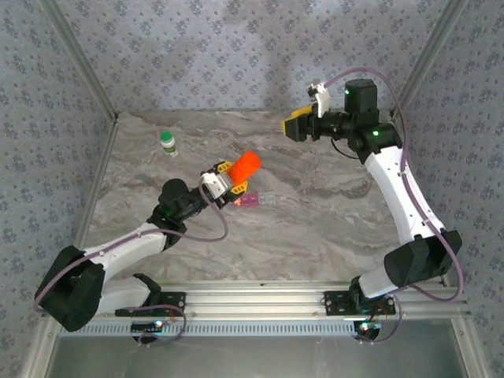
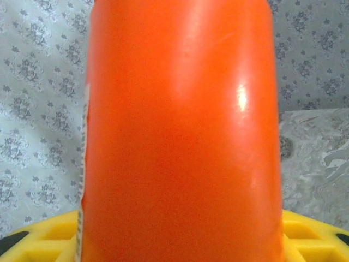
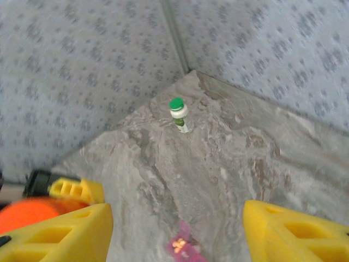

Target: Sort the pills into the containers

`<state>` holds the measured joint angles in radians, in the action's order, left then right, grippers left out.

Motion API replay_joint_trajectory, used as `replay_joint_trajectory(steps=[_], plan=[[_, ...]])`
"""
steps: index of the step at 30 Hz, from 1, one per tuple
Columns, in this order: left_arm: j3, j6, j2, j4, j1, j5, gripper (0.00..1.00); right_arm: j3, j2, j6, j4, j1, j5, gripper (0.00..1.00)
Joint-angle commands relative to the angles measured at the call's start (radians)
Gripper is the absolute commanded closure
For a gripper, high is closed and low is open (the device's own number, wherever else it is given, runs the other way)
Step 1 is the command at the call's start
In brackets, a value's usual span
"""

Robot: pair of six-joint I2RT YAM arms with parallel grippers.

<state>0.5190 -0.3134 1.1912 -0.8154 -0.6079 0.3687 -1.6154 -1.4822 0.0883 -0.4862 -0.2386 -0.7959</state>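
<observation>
**Q:** Where does the pill box (image 1: 260,200) lie, relative to your hands?

**A:** Obs. 1, top view: it lies flat on the worktop (image 1: 315,228), about mid-field, with its pink section towards your left arm and its clear section running off to the right. The pink end shows just beside the near finger of your left hand (image 1: 231,179). Whether they touch or the hand is above it, I cannot tell. Your right hand (image 1: 293,126) is well apart from the box, towards the far right of the worktop.

**Q:** State of your left hand?

**A:** Obs. 2: clamped on an orange bottle (image 1: 249,164). The bottle sticks out past the yellow fingers, tilted away towards the far wall. In the left wrist view its orange body (image 2: 180,131) rises between the yellow pads (image 2: 49,240).

**Q:** And your right hand?

**A:** Obs. 3: released. In the right wrist view the two yellow fingers (image 3: 65,229) stand wide apart with bare worktop between them. The pink section of the box (image 3: 182,245) shows low in that gap, on the worktop below. The orange bottle shows at the lower left edge.

**Q:** Anything else on the worktop?

**A:** Obs. 4: a green-capped bottle (image 1: 168,142) stands upright near the far left corner, well apart from the box and from both hands.
</observation>
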Motion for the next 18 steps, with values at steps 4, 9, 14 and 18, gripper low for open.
replay_joint_trajectory(steps=[4, 9, 14, 18], plan=[[-0.029, 0.045, -0.037, -0.059, 0.037, 0.163, 1.0, 0.02, -0.004, 0.645, -0.124, 0.026, -0.392, 0.4], [-0.026, 0.018, -0.06, 0.001, 0.047, 0.26, 1.0, 0.004, -0.009, 1.018, -0.312, -0.051, -0.329, 0.38], [-0.024, 0.011, -0.063, 0.019, 0.053, 0.281, 1.0, -0.103, -0.062, 1.283, -0.57, -0.208, -0.061, 0.32], [-0.017, 0.013, -0.061, 0.028, 0.053, 0.292, 1.0, -0.184, -0.107, 1.333, -0.668, -0.263, 0.013, 0.3]])
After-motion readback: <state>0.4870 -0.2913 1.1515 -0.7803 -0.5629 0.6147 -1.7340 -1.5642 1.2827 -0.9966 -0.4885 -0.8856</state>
